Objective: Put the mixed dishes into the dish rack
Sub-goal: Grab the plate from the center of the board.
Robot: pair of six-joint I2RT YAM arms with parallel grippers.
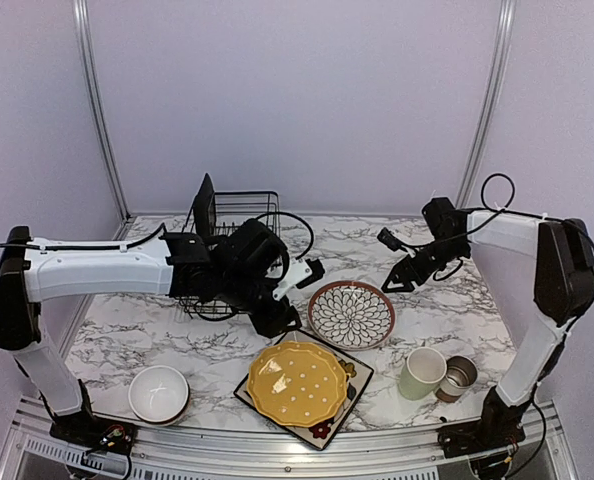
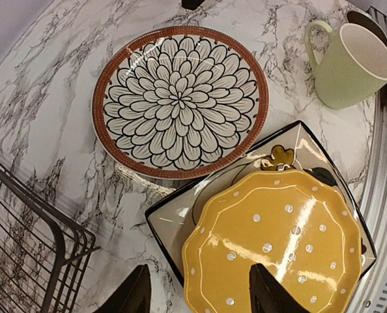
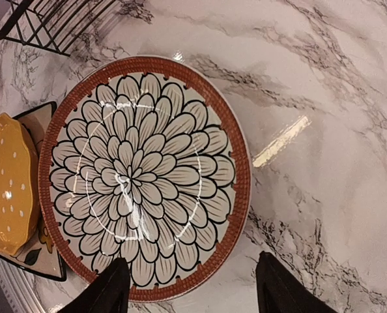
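Lying lower centre of the overhead frame on a black-rimmed square plate (image 2: 174, 218), the yellow plate (image 1: 297, 383) looks stiff, glossy-slick, breakable, best pinched at its rim; left jaws and right jaws both spread, holding nothing, dish rack (image 1: 247, 205) mid-frame left.

4 plates (image 1: 351, 313) (image 1: 297, 382) (image 1: 360, 378) (image 1: 205, 205), 1 bowl (image 1: 158, 392), 1 mug (image 1: 421, 373), 1 cup (image 1: 459, 377) — and 1 rack (image 1: 247, 205).
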